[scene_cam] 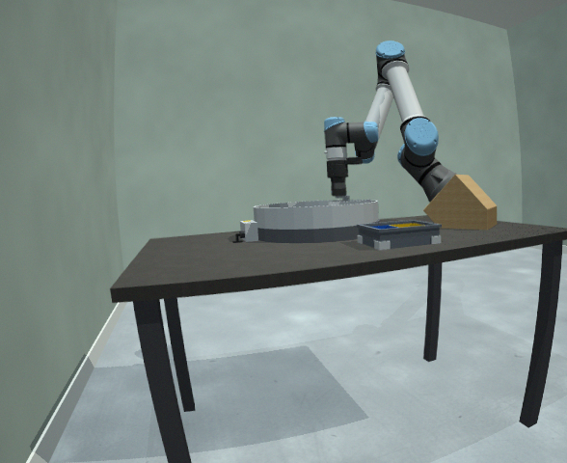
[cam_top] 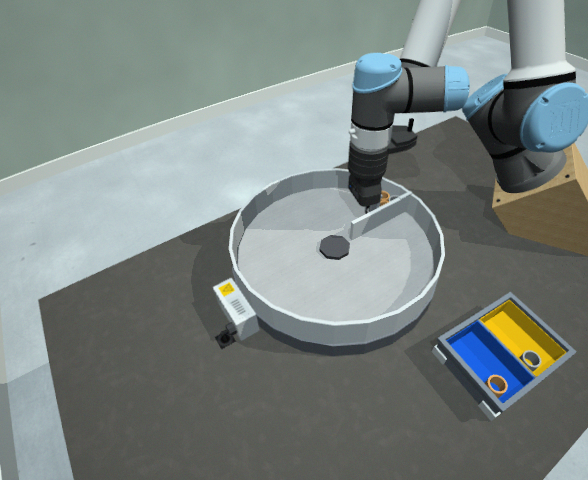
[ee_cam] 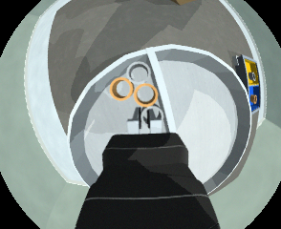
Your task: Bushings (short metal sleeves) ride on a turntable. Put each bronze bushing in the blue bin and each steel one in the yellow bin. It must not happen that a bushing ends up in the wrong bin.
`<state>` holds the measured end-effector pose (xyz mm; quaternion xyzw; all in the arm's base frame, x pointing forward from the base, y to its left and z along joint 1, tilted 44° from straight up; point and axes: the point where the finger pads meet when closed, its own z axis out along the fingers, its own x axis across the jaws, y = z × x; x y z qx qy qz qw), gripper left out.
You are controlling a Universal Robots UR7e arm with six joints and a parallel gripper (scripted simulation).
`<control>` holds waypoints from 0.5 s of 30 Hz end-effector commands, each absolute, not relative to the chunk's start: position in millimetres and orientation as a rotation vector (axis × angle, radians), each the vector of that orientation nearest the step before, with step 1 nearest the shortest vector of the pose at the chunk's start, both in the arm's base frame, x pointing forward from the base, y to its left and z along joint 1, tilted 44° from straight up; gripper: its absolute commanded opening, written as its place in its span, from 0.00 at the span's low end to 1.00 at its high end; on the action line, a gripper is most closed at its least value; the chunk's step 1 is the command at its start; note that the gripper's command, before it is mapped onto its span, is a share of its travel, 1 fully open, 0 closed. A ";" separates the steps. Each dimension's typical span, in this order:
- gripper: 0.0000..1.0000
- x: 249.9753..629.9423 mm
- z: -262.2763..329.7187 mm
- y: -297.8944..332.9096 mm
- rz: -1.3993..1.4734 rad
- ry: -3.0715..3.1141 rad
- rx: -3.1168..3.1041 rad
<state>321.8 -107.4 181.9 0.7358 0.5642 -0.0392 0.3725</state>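
Observation:
The grey turntable (cam_top: 335, 258) stands mid-table. My gripper (cam_top: 367, 206) is down inside it at the far side, next to the white divider wall (cam_top: 382, 214). In the wrist view the gripper (ee_cam: 147, 117) is shut on a small pale steel bushing (ee_cam: 152, 114), mostly hidden by the fingers. Just beyond the fingers lie two bronze bushings (ee_cam: 121, 90) (ee_cam: 144, 94) and a steel bushing (ee_cam: 139, 72). One bronze bushing (cam_top: 386, 196) shows beside the gripper in the top view. The blue bin (cam_top: 483, 359) holds a bronze bushing (cam_top: 497, 383). The yellow bin (cam_top: 521, 330) holds a steel bushing (cam_top: 531, 358).
The turntable has a raised rim and a dark hub (cam_top: 334, 246). A white control box (cam_top: 235, 307) sits at its front left. The arm's wooden base (cam_top: 547, 206) stands at the right. The two bins share a grey tray (scene_cam: 398, 231) near the table's front right.

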 end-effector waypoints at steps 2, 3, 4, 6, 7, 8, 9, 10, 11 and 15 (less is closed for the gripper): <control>0.00 322.0 182.2 -107.3 -0.100 1.445 1.885; 0.00 322.0 182.2 -107.3 -0.100 1.445 1.885; 0.00 322.0 182.2 -107.3 -0.100 1.445 1.885; 0.00 322.0 182.2 -107.3 -0.100 1.445 1.885; 0.00 322.0 182.2 -107.3 -0.100 1.445 1.885; 0.00 322.0 182.2 -107.3 -0.100 1.445 1.885; 0.00 322.0 182.2 -107.3 -0.100 1.445 1.885; 0.00 322.0 182.2 -107.3 -0.100 1.445 1.885; 0.00 322.0 182.2 -107.3 -0.100 1.445 1.885; 0.00 321.1 183.9 -105.9 -0.099 1.446 1.885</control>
